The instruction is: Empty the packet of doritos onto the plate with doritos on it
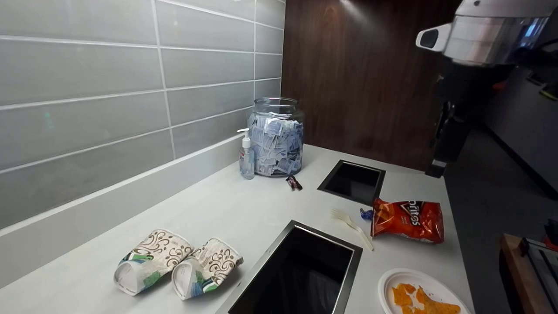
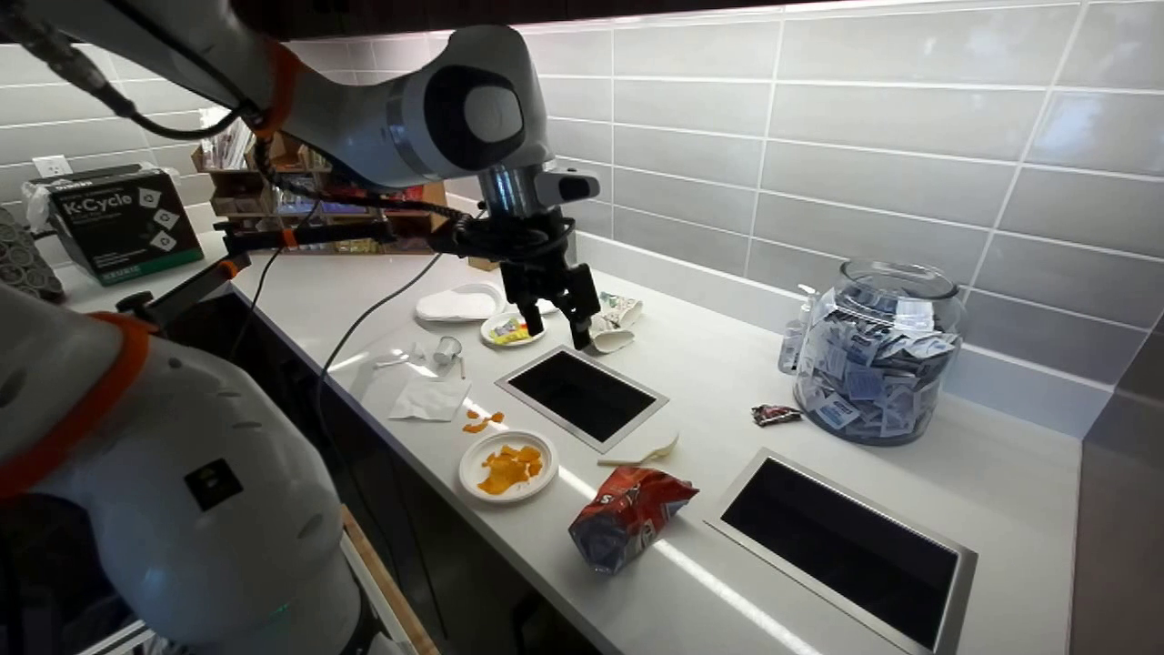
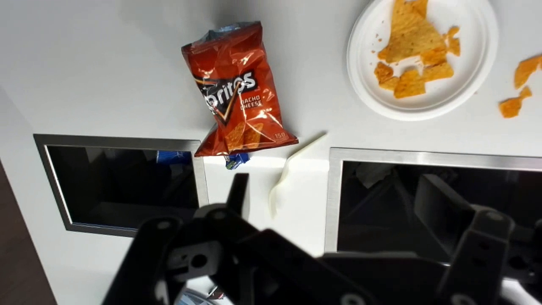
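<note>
The packet of doritos (image 3: 241,93), red foil, lies on the counter in all views. Its silvery end, which looks torn open, points towards the counter's front edge. Beside it sits the plate with doritos on it (image 3: 360,72), round and white, carrying a small pile of broken orange chips (image 3: 410,42). Both are apart from each other. My gripper (image 3: 338,199) hangs above the counter with its jaws wide apart and nothing between them. In an exterior view the gripper (image 2: 558,332) is well above the countertop, away from both packet and plate.
A pale fork (image 3: 281,182) and a small blue wrapper (image 3: 237,160) lie by the packet. Dark framed panels (image 2: 582,396) are set into the counter. Loose chips (image 2: 482,421) lie near the plate. A glass jar (image 1: 277,139), pump bottle (image 1: 247,157) and crumpled cups (image 1: 157,257) stand along the wall side.
</note>
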Motion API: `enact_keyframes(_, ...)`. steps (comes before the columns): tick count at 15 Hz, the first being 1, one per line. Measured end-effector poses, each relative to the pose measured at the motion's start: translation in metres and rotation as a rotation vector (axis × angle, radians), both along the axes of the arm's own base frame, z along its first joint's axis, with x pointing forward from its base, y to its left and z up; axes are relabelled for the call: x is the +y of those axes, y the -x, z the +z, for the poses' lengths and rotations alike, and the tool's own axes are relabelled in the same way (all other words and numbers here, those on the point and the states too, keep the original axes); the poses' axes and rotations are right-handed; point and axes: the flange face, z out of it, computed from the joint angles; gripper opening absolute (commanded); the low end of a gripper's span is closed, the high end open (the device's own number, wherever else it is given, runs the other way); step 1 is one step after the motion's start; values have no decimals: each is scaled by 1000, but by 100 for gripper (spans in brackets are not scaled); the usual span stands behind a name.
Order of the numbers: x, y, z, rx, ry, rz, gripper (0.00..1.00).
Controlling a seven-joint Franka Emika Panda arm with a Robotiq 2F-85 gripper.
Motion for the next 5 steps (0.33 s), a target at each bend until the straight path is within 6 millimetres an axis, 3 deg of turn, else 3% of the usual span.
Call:
enact_keyframes(3,2,12,20,12,5,10,100)
enact_keyframes(5,2,13,20,10,6,11,100)
